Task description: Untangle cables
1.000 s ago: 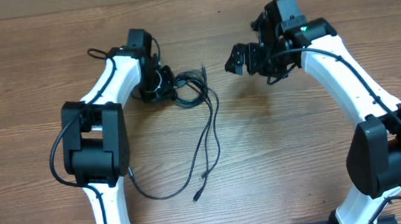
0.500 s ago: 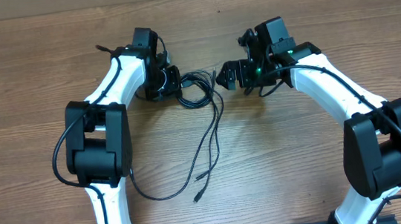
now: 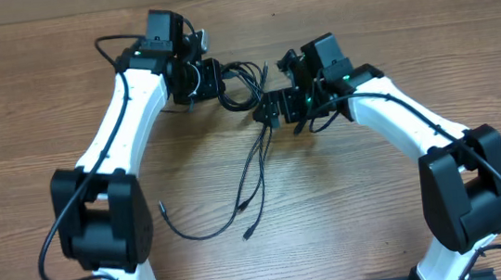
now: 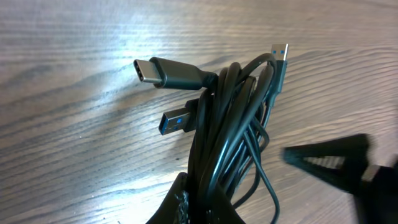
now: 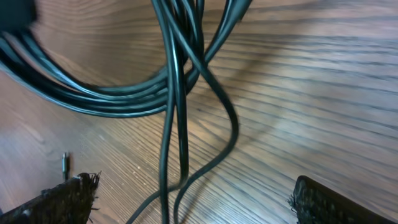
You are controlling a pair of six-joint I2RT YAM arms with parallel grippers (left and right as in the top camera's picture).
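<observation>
Black ribbed fingers (image 4: 179,200) of the left gripper (image 3: 218,78) are clenched on a looped bundle of thin black cables (image 4: 227,137), the cords rising out of the grip in a tight sheaf. Three plugs stick out of the bundle's far side: a grey metal USB-C plug (image 4: 171,71), a flat plug with a blue insert (image 4: 177,121) just below it, and a silver-tipped plug (image 4: 281,53) pointing up at the right.

In the overhead view the bundle sits at the far middle of the brown wood-grain table (image 3: 381,229), between the two grippers.

The right gripper (image 3: 271,112) stands with its fingers released and spread wide. In its wrist view one finger (image 5: 68,196) is at each lower corner, and several cable strands run down through the gap between them. Whether the strands touch the pads cannot be told. A small metal plug tip (image 5: 64,163) shows beside the left finger.

From there loose strands (image 3: 255,167) trail over the table toward the arm bases, one curving off to the left. Both white arms reach inward from the near edge.
</observation>
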